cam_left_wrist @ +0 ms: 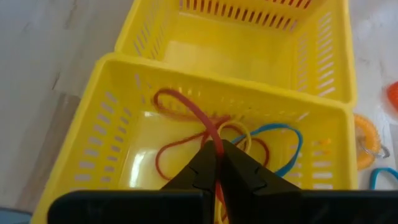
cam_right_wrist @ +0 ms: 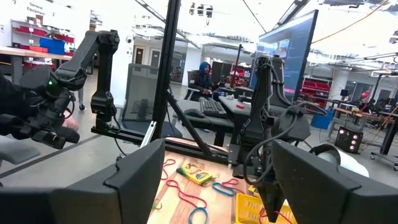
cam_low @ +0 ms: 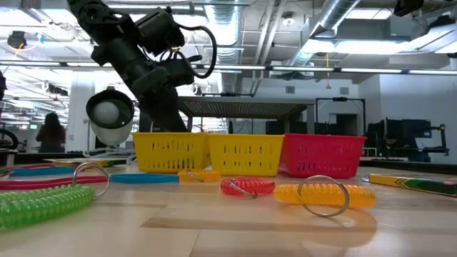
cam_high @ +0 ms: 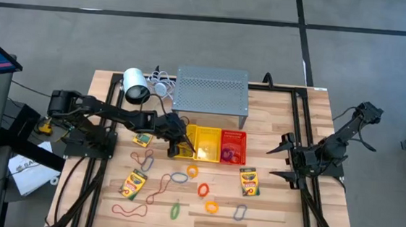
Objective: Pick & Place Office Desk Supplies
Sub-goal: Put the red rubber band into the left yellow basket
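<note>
Wooden slats formed the table (cam_high: 268,206), on which a row of plastic baskets stood. Over the outer yellow slotted basket (cam_left_wrist: 93,143) the left pincer (cam_left_wrist: 217,165) was seen pinching a thin reddish-brown rubber band (cam_left_wrist: 186,109). Well away from that basket, the right pincer (cam_high: 281,157) was held spread.

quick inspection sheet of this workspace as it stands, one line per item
surface: wooden table, bare at the near edge
job's things: crayon boxes, rubber bands and rings loose; three baskets
clutter: white lamp, grey perforated stand
grippers: left gripper shut on red rubber band over yellow basket; right gripper open at the table's right
cables: white cord by lamp
surroundings: seated person, monitors
</note>
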